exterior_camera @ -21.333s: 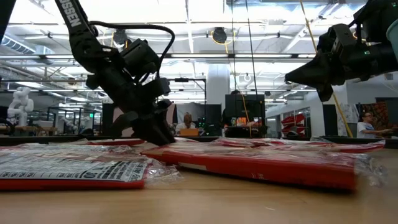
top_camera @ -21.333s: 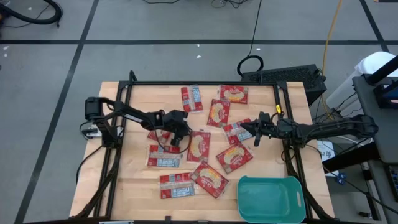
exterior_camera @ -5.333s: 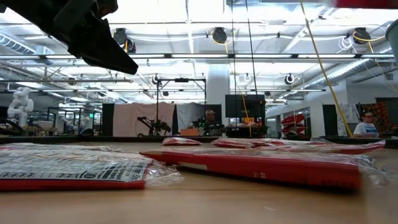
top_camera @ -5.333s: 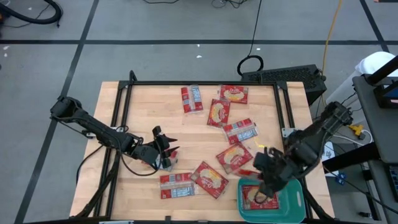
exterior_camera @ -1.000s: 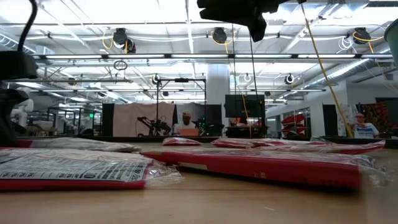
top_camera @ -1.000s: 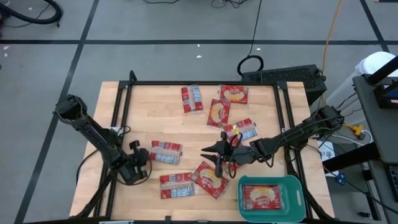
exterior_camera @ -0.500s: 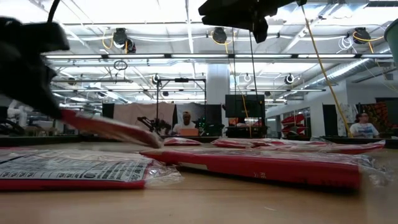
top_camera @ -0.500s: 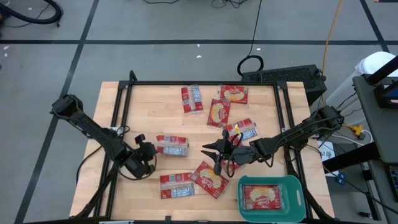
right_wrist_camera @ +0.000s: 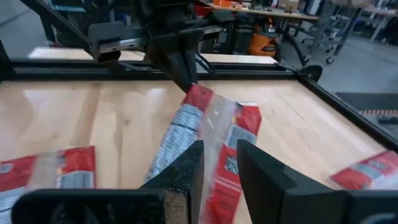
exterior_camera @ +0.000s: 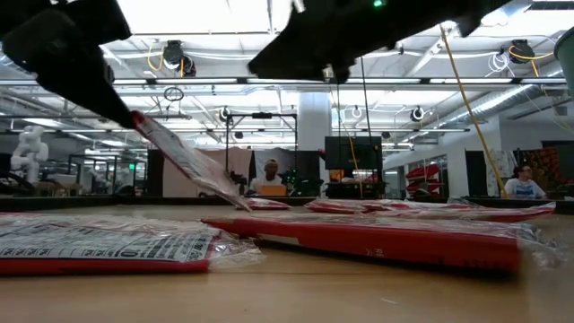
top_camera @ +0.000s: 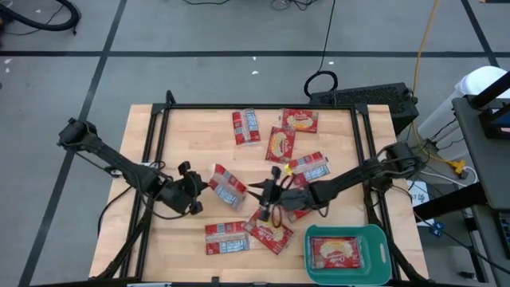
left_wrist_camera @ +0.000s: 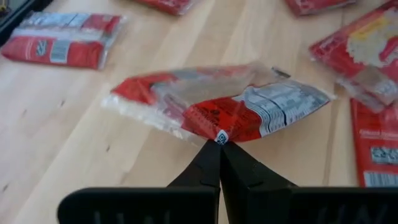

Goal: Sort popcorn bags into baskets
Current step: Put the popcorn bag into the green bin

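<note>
Lifted now, left gripper (left_wrist_camera: 219,146) pinches popcorn bag (left_wrist_camera: 217,107) edge.

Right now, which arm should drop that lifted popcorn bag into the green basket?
The right, probably. Its open claw faces the flat red popcorn bag pinched in the left claw, and the teal plastic basket sits on the right arm's side of the table.

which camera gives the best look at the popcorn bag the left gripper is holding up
The left wrist view: the held popcorn bag lies across its middle, pinched at one edge by the left gripper. The high view shows it small, the low view as a slanted sliver, and the right wrist view shows it hanging just beyond the open right gripper.
</note>
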`<act>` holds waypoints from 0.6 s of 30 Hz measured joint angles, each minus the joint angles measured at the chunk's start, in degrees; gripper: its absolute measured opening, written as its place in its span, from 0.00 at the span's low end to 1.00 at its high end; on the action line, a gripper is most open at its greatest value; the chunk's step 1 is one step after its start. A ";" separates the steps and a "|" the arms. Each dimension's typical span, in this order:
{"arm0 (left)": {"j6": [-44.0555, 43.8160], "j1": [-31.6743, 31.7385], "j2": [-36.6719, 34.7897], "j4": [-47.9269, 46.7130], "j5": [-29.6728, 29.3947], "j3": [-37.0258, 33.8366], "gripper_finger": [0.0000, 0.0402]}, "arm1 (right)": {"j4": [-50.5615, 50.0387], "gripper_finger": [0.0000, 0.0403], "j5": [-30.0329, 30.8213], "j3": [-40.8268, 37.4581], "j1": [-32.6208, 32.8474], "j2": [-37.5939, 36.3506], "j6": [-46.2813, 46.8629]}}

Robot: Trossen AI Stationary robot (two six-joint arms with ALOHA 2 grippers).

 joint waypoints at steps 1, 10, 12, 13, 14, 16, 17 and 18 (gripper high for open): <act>0.65 0.56 -0.17 -0.05 0.32 0.00 0.00 | -0.33 0.22 -0.01 1.46 -0.21 1.34 -0.77; 6.49 6.39 -0.07 8.27 4.54 0.00 0.00 | -10.89 0.32 1.25 15.45 -0.93 12.14 -1.79; 7.52 7.30 -0.09 9.60 4.93 0.00 0.00 | -12.63 0.36 1.36 16.77 -0.90 13.28 -1.88; 7.92 7.66 -0.08 10.11 5.03 0.00 0.00 | -12.50 0.38 1.48 17.73 -0.90 14.07 -1.96; 8.26 8.02 -0.07 10.29 5.12 0.00 0.00 | -11.78 0.40 1.92 18.23 -0.90 14.36 -2.05; 8.88 8.85 -0.09 10.82 5.61 0.00 0.00 | -12.39 0.45 4.60 18.05 -0.83 14.38 -2.53; 9.07 9.38 -0.07 11.07 6.02 0.00 0.00 | -12.38 0.47 5.13 18.06 -0.82 14.36 -2.66; 9.51 9.84 -0.05 11.15 6.25 0.00 0.00 | -13.20 0.50 5.62 18.14 -0.82 14.35 -2.64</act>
